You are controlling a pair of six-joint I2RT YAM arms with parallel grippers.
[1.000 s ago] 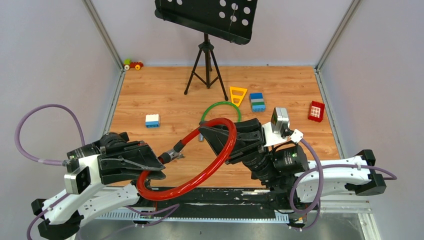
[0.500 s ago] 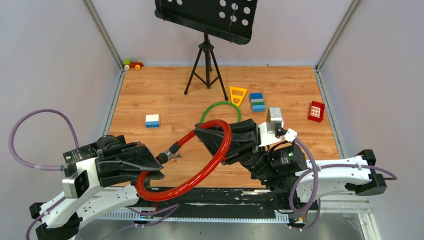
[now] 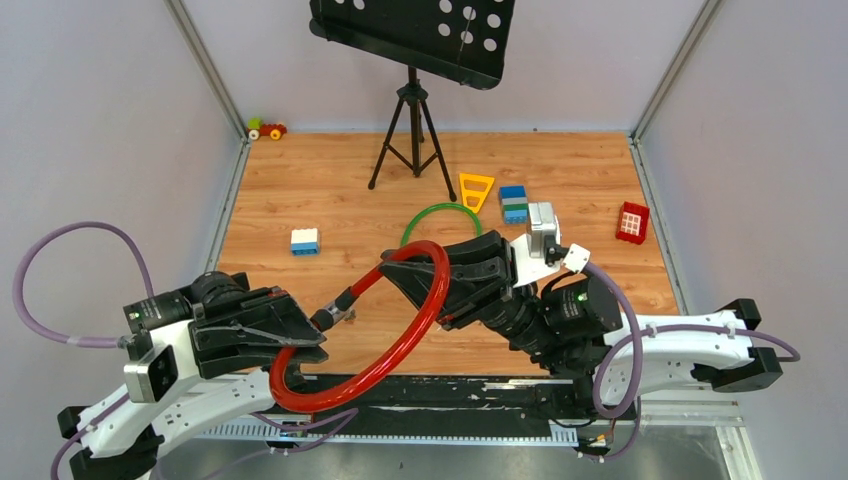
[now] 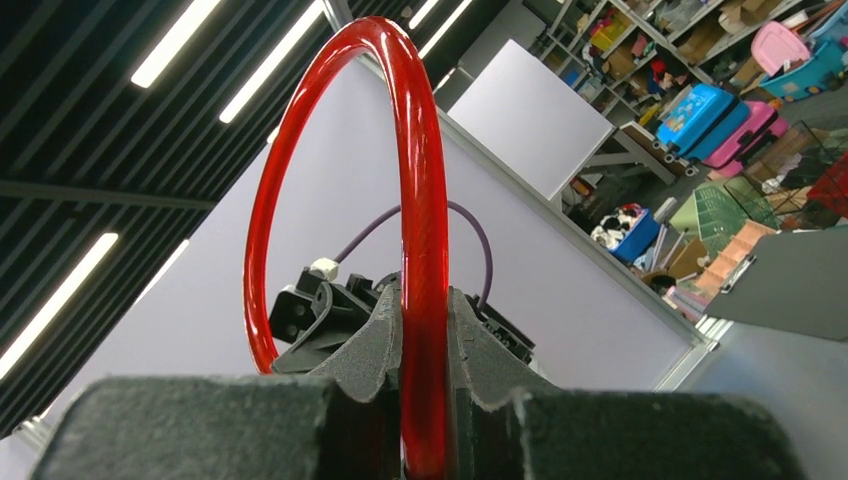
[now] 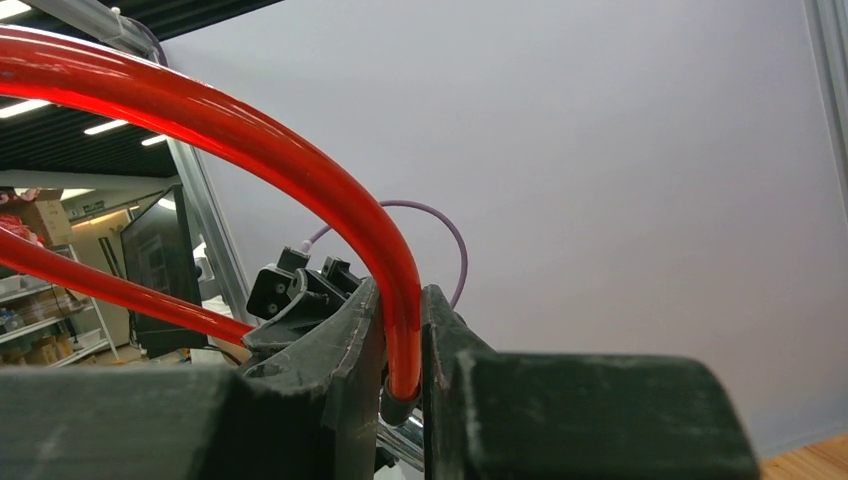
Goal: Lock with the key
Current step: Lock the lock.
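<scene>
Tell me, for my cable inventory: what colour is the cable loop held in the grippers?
The cable loop is glossy red; the left wrist view shows it best.

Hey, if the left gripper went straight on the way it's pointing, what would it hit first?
Most likely the right gripper: in the left wrist view it sits straight beyond the left gripper, both shut on the red cable. Depth is unclear.

No legible text or markings anywhere.
</scene>
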